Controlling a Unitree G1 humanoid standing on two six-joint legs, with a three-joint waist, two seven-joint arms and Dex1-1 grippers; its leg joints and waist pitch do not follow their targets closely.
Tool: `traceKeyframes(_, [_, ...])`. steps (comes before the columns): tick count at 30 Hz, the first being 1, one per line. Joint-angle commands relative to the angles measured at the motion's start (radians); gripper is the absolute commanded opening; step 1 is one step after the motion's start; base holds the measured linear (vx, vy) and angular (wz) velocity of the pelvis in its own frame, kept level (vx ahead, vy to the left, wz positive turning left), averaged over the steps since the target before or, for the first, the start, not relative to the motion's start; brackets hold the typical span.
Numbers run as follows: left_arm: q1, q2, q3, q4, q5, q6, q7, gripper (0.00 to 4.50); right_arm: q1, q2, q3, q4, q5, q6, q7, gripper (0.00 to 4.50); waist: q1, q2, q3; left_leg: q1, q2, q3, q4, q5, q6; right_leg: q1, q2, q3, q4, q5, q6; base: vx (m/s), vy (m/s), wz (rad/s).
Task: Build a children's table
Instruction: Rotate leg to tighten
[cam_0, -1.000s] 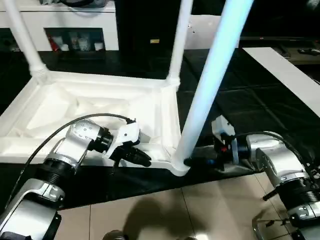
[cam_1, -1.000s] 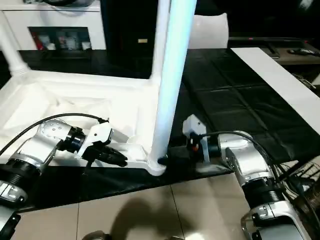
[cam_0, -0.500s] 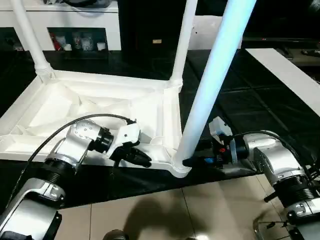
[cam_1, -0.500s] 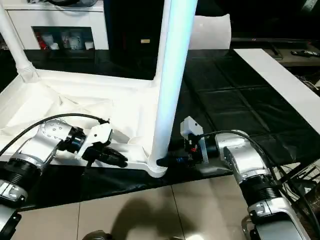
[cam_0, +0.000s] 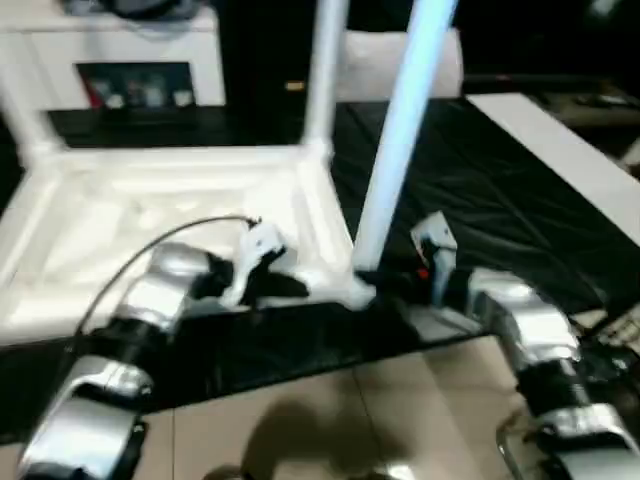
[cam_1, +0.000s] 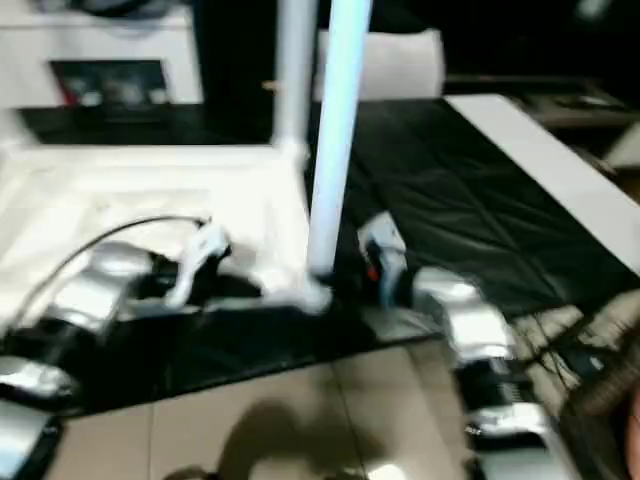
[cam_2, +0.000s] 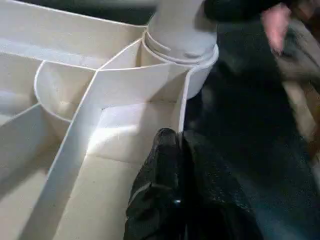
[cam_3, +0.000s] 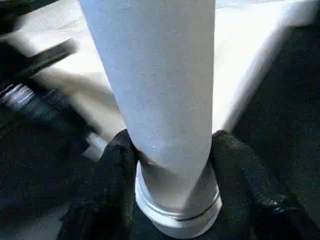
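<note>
White ribbed plastic tabletop lies inverted on black mat. Right pincer clamps long white tapered leg just above near corner socket. Left pincer closed on tabletop's edge wall beside socket.

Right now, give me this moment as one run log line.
stage: turning tabletop | right hand: clamped on leg base | left hand: shut, on tabletop rim by socket | tabletop: upside down
</note>
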Motion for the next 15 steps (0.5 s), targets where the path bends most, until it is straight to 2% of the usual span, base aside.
traceKeyframes(1, [-0.065,-0.069,0.058,-0.019,-0.065,0.014,0.141,0.00,-0.015,0.094,0.065,0.025,0.020,0.042,-0.031,1.93,0.004,-0.002,-0.065,0.013,0.038,-0.019,-0.073,-0.243,-0.009,0.041,-0.076,0.047,-0.098,-0.359,-0.171,0.000,0.000,0.00])
traceKeyframes(5, [-0.091,-0.143,0.128,-0.036,-0.067,0.066,0.323,0.00,-0.065,0.191,0.014,0.101,0.002,0.053,-0.236,1.93,-0.001,0.000,-0.068,0.010,0.038,-0.012,-0.071,-0.182,0.012,0.044,-0.071,0.051,-0.086,-0.235,-0.199,0.000,0.000,0.00])
traceKeyframes(8, [-0.088,-0.182,0.136,-0.076,-0.053,0.088,0.384,0.00,-0.096,0.241,-0.002,0.152,-0.021,0.039,-0.337,1.93,-0.002,0.000,-0.076,0.004,0.036,-0.012,-0.067,-0.111,0.033,0.055,-0.067,0.050,-0.072,-0.106,-0.224,0.000,0.000,0.00])
traceKeyframes(10, [-0.080,-0.192,0.122,-0.097,-0.042,0.093,0.389,0.00,-0.108,0.257,-0.006,0.169,-0.029,0.005,-0.357,1.93,-0.010,0.001,-0.086,0.001,0.037,-0.012,-0.059,-0.048,0.084,0.060,-0.072,0.049,-0.058,0.026,-0.262,0.000,0.000,0.00])
traceKeyframes(11, [-0.078,-0.193,0.116,-0.103,-0.038,0.092,0.390,0.00,-0.111,0.260,-0.006,0.173,-0.034,-0.012,-0.362,1.93,-0.010,0.001,-0.090,0.001,0.040,-0.011,-0.056,0.001,0.091,0.056,-0.072,0.051,-0.051,0.082,-0.269,0.000,0.000,0.00])
traceKeyframes(12, [-0.073,-0.192,0.106,-0.110,-0.034,0.088,0.387,0.00,-0.113,0.263,-0.003,0.177,-0.043,-0.039,-0.362,2.14,-0.006,-0.001,-0.097,-0.001,0.034,-0.010,-0.048,0.066,0.133,0.062,-0.066,0.048,-0.039,0.195,-0.286,0.000,0.000,0.00])
traceKeyframes(13, [-0.073,-0.192,0.106,-0.110,-0.034,0.088,0.387,0.00,-0.113,0.263,-0.003,0.177,-0.043,-0.039,-0.362,2.14,-0.008,0.001,-0.090,-0.002,0.034,-0.007,-0.047,0.089,0.170,0.054,-0.064,0.048,-0.038,0.242,-0.303,0.000,0.000,0.00])
traceKeyframes(14, [-0.058,-0.178,0.090,-0.121,-0.035,0.077,0.347,0.00,-0.104,0.252,0.005,0.162,-0.052,-0.059,-0.347,2.23,-0.006,0.003,-0.087,-0.001,0.035,-0.006,-0.048,0.080,0.179,0.053,-0.064,0.046,-0.041,0.229,-0.307,0.000,0.000,0.00])
traceKeyframes(15, [-0.055,-0.174,0.087,-0.123,-0.035,0.076,0.339,0.00,-0.102,0.249,0.005,0.159,-0.053,-0.061,-0.344,2.26,-0.003,0.001,-0.086,0.001,0.038,-0.005,-0.048,0.054,0.182,0.054,-0.067,0.046,-0.044,0.189,-0.306,0.000,0.000,0.00])
